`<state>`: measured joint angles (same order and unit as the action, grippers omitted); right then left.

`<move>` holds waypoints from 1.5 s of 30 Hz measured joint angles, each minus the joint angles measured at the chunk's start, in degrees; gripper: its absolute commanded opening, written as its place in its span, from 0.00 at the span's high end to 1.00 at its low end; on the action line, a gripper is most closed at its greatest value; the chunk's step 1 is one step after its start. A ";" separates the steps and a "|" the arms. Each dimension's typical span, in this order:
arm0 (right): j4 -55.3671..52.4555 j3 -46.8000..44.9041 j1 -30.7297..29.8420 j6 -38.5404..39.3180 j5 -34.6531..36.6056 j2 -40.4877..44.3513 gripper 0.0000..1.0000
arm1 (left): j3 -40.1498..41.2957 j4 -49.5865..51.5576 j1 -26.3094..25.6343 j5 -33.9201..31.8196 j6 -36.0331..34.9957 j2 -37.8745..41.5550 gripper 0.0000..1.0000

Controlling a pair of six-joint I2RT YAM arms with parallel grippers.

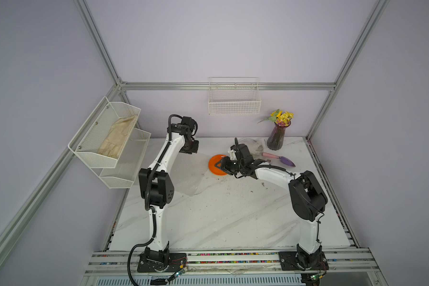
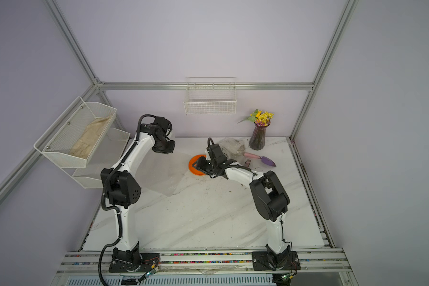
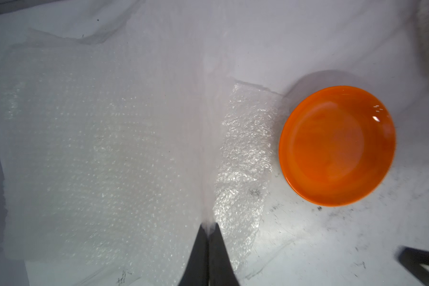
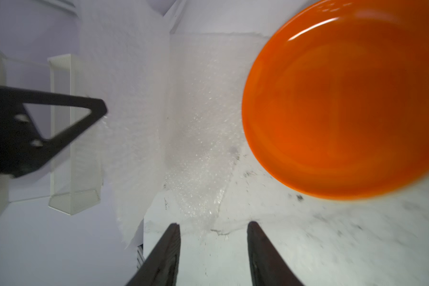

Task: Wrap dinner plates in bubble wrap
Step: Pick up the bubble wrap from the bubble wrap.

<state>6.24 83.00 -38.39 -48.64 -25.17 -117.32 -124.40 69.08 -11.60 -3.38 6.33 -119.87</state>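
Note:
A plain orange dinner plate (image 1: pixel 214 165) (image 3: pixel 337 146) lies on the marble table, just beside the edge of a clear bubble wrap sheet (image 1: pixel 187 174) (image 3: pixel 97 148) spread to its left. My left gripper (image 3: pixel 209 226) is shut on a pinched fold of the bubble wrap, which rises as a ridge from the table. In the right wrist view the lifted wrap (image 4: pixel 129 111) hangs from it. My right gripper (image 4: pixel 213 224) (image 1: pixel 221 167) is open by the plate's near side, low above the table, nothing between its fingers. The plate (image 4: pixel 344 99) lies just ahead of it.
A crumpled clear bundle (image 1: pixel 252 144), a purple vase of flowers (image 1: pixel 276 138) and a purple-bladed trowel (image 1: pixel 282 159) sit at the back right. A white mesh shelf (image 1: pixel 102 158) holding a beige cloth hangs at left. A wire basket (image 1: pixel 234 106) hangs on the back wall.

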 measured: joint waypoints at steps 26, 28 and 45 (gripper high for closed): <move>7.93 10.49 -11.61 -5.07 14.86 -9.40 0.52 | 4.20 1.16 0.22 9.99 3.17 -3.37 1.00; 6.27 13.77 -11.76 -5.14 14.91 -12.59 0.66 | 4.20 1.18 0.22 10.49 3.32 -3.37 1.00; -11.89 -7.19 -5.75 -2.36 1.55 15.13 1.00 | 4.15 2.64 0.35 5.31 4.52 4.33 0.42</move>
<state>-5.65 75.81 -44.14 -51.00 -23.62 -102.19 -120.25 71.72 -11.25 1.93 10.85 -115.55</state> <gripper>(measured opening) 0.051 0.572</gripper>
